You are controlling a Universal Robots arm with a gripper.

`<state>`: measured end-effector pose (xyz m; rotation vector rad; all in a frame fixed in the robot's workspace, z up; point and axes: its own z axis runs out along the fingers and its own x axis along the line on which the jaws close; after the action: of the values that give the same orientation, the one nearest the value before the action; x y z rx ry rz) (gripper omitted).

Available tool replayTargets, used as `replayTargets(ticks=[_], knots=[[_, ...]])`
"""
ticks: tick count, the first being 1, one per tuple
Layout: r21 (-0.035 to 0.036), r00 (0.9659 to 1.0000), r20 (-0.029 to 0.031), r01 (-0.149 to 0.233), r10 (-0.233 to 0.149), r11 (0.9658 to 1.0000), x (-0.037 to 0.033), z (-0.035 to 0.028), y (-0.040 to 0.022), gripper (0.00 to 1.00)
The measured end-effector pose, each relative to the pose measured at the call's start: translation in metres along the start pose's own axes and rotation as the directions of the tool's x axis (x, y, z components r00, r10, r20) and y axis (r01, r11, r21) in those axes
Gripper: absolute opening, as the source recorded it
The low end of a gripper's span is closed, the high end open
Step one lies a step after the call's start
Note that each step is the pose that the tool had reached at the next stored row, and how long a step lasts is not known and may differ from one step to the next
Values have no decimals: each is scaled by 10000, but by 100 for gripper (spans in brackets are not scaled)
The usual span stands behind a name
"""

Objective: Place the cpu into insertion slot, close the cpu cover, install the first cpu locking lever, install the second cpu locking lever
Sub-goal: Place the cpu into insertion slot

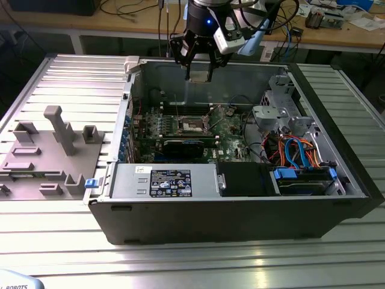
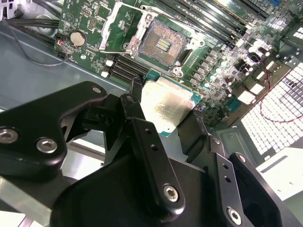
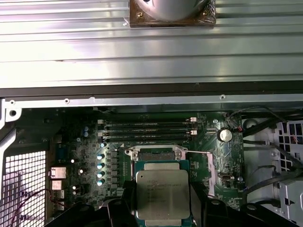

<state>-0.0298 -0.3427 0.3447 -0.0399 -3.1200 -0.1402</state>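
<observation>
My gripper (image 1: 198, 71) hangs over the back of the open computer case, above the green board. It is shut on the cpu (image 2: 166, 105), a flat square chip with a silver-grey top, pinched at two opposite edges by the black fingers (image 2: 142, 127). In the first wrist view the cpu (image 3: 162, 193) covers most of the insertion slot (image 3: 154, 154) beneath it. The insertion slot (image 2: 162, 45) lies bare with its contact field showing, a short way beyond the chip. The cpu cover (image 2: 141, 29) is swung open beside the slot. In the exterior view the insertion slot (image 1: 194, 124) sits mid-board.
Long black memory slots (image 3: 147, 130) run next to the socket. A coin battery (image 2: 77, 39) sits nearby. The grey power supply (image 1: 165, 180) fills the case front; a drive cage (image 1: 283, 108) and coloured cables (image 1: 295, 150) stand on the exterior view's right. A grey fixture (image 1: 54, 138) lies outside the case.
</observation>
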Motion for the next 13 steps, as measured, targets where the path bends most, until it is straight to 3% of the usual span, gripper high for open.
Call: replayTargets(ticks=[13], knots=[[4,10000,0,-1,1,10000,-1,45,-4,55]])
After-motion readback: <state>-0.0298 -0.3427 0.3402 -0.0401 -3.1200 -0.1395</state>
